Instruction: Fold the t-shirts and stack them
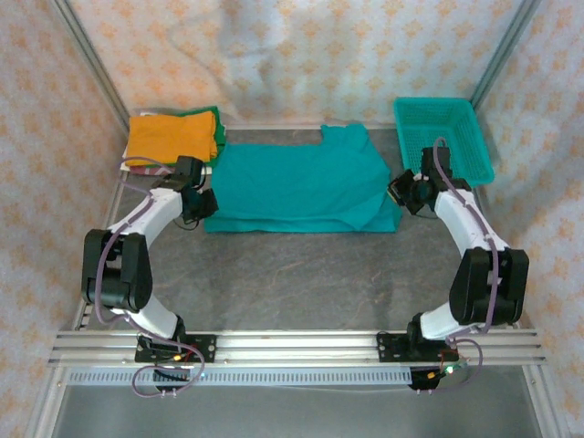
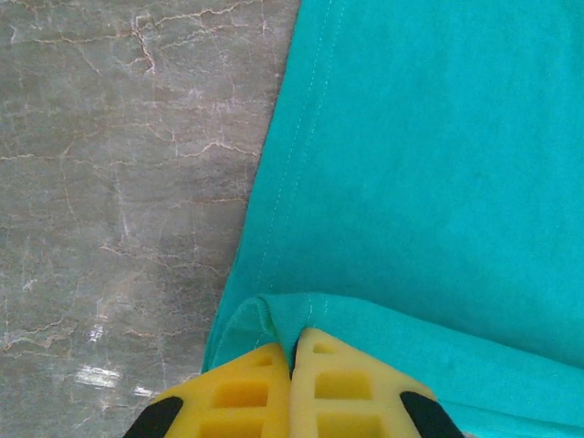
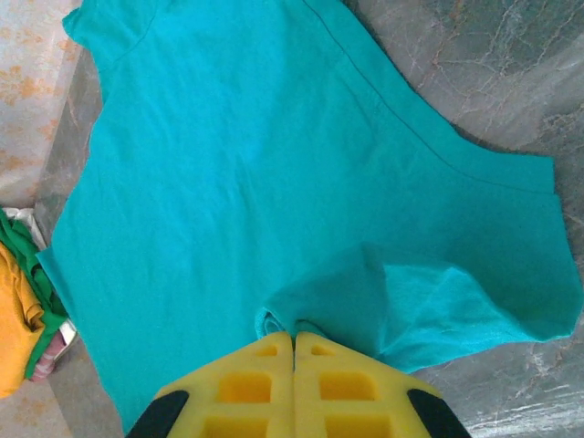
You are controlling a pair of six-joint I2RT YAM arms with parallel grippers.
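left pincer [image 2: 294, 349] clamped tight on teal t-shirt [image 2: 438, 164] hem; right pincer [image 3: 294, 339] pinching its folded edge, cloth spread ahead on table [image 2: 119, 182].

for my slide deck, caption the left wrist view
The left fingers, shut, pinch a fold of the teal t-shirt on the grey marbled table.

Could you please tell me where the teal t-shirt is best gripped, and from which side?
At its two ends, each from its own side: the teal t-shirt lies flat on the table, so only edges can be pinched. The left gripper is shut on the hem edge, the right gripper on bunched cloth near a sleeve.
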